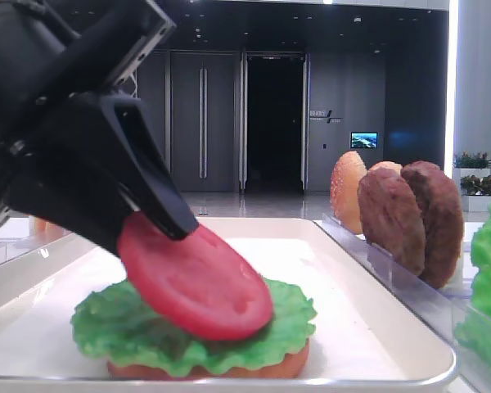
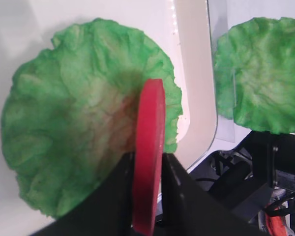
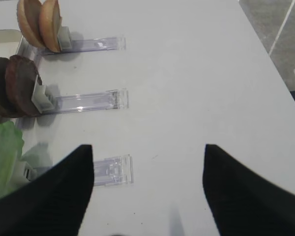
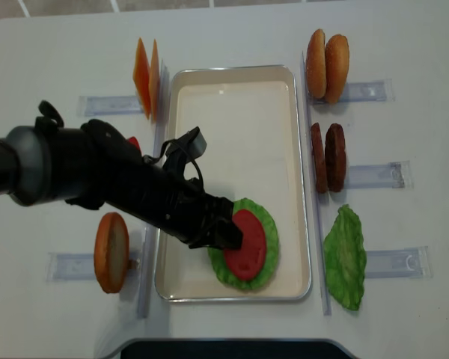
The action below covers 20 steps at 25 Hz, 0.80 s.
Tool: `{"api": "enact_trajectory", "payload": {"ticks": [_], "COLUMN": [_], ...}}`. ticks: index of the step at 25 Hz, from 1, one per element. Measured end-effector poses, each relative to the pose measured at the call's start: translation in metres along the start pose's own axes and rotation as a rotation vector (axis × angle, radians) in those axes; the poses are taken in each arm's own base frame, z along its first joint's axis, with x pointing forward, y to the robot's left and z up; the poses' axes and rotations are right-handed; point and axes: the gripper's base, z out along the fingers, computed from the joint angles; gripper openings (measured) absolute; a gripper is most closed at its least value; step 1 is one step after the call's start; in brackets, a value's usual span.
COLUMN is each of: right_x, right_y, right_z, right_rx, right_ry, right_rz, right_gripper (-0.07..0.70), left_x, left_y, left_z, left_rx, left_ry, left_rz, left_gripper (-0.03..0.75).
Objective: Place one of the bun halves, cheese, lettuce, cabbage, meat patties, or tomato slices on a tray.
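White rectangular tray (image 4: 232, 120): bare floor toward 12 o'clock; black left arm (image 4: 97, 179) blocks 9 o'clock; upright brown patties (image 4: 327, 157) flank 3 o'clock.

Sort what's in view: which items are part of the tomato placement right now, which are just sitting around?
In play:
- tomato slice, between the left gripper fingers
- lettuce under it, on a bun half
- tray

Idle:
- meat patties in their rack
- bun halves in rack
- cheese
- spare lettuce leaf
- right gripper, open over bare table
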Motion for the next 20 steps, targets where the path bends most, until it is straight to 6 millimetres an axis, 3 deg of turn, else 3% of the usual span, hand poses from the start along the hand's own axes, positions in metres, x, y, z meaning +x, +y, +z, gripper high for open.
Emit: {"api": "enact_trajectory", "payload": {"ticks": [7, 11, 20], "right_x": [0.000, 0.000, 0.000], "right_y": [0.000, 0.000, 0.000], "right_z": [0.000, 0.000, 0.000], "right_rx": [0.000, 0.000, 0.000], "right_ry": [0.000, 0.000, 0.000], "right_rz": [0.000, 0.000, 0.000], "right_gripper": [0.481, 0.481, 0.481], "left_x": [0.001, -0.005, -0.019], "left_y": [0.005, 0.005, -0.010], "left_z": [0.000, -0.006, -0.035], "left_rx": [-0.060, -0.123, -0.237], "left_ry": [0.016, -0.010, -0.074], "left_rz": [0.014, 0.037, 0.108], "left_gripper": [0.453, 0.491, 0.498]}}
